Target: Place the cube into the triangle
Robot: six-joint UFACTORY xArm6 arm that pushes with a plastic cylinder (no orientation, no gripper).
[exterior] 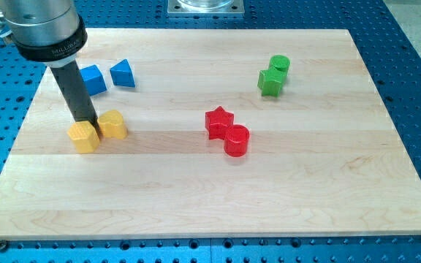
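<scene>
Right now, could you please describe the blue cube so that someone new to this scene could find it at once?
Start at the wooden board and go to its top corner on the view's left, where two blue blocks sit side by side. The blue cube is the one nearer the board's edge, partly hidden behind the dark rod whose tip rests between two yellow blocks. Its neighbour, the blue triangle, has sloped faces; the cube is boxy.
</scene>
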